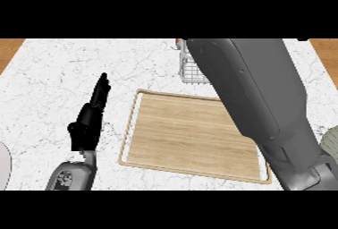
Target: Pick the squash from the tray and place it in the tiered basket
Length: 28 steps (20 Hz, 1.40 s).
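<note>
The squash is nowhere I can see. None of the tray's (185,134) wood that shows carries it, though the tray's right corner is hidden under the arm. My guess is that it is either in the right hand or already in the basket, and I cannot tell which.

The tray lies flat in the middle of the counter (59,76), pale wood with a raised rim. Just beyond its far edge is the wire tiered basket (189,71), only a corner of its mesh showing. The right forearm (264,103) runs from the lower right across the tray's right side to right above that basket, covering most of it. The right hand at its end is out of sight, so I cannot say whether it is open or closed. An arm held over the basket like that fits the placing step, late in the task.

The left hand (89,120) rests left of the tray, apart from it, fingers straight, pointing up and holding nothing. It seems parked there to stay out of the way.

A pale rounded shape (3,165) shows at the left edge and a grey-green one (330,143) at the right edge, both too cut off to name
</note>
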Motion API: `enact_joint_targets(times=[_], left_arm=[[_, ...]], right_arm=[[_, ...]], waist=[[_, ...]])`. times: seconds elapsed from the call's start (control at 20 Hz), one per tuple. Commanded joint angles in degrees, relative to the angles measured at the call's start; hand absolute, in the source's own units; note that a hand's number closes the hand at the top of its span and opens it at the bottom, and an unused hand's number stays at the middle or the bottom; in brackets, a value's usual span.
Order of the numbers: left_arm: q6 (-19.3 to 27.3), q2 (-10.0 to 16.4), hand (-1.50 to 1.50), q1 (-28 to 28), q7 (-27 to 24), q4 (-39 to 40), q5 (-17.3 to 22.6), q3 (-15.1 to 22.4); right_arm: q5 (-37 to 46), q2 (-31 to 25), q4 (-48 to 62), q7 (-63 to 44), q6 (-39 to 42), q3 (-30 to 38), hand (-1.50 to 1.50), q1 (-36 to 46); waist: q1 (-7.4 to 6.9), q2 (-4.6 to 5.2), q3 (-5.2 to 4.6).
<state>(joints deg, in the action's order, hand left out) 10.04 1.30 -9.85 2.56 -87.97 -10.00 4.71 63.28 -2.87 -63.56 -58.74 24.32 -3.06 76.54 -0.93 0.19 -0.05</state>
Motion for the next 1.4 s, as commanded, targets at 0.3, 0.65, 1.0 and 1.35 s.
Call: enact_joint_targets(times=[0.3, 0.65, 1.0, 1.35], left_arm=[[0.03, -0.16, 0.0, 1.66, 1.32, -2.8, -0.3, 0.67], [-1.24, 1.62, 0.0, 2.46, 1.15, -3.69, 0.51, -0.68], [0.36, -0.73, 0.0, 1.63, 2.09, -2.66, -0.54, 0.65], [-1.42, 1.52, 0.0, 0.28, 0.95, -0.58, 2.64, -3.64]], right_arm=[[4.01, -6.2, 11.8, 7.11, -6.84, 2.94, 1.5, -1.05], [-1.09, -3.61, 12.99, 4.78, -18.64, 12.69, -1.5, -4.14], [-3.88, -3.0, 8.37, 8.32, -31.87, 17.14, -1.5, -6.49], [-3.86, -6.82, -5.15, 0.13, -31.09, 20.54, -1.5, -11.78]], waist=[[0.26, -0.08, 0.04], [-0.04, -0.03, 0.06], [0.21, 0.06, 0.08], [2.29, -0.54, 0.06]])
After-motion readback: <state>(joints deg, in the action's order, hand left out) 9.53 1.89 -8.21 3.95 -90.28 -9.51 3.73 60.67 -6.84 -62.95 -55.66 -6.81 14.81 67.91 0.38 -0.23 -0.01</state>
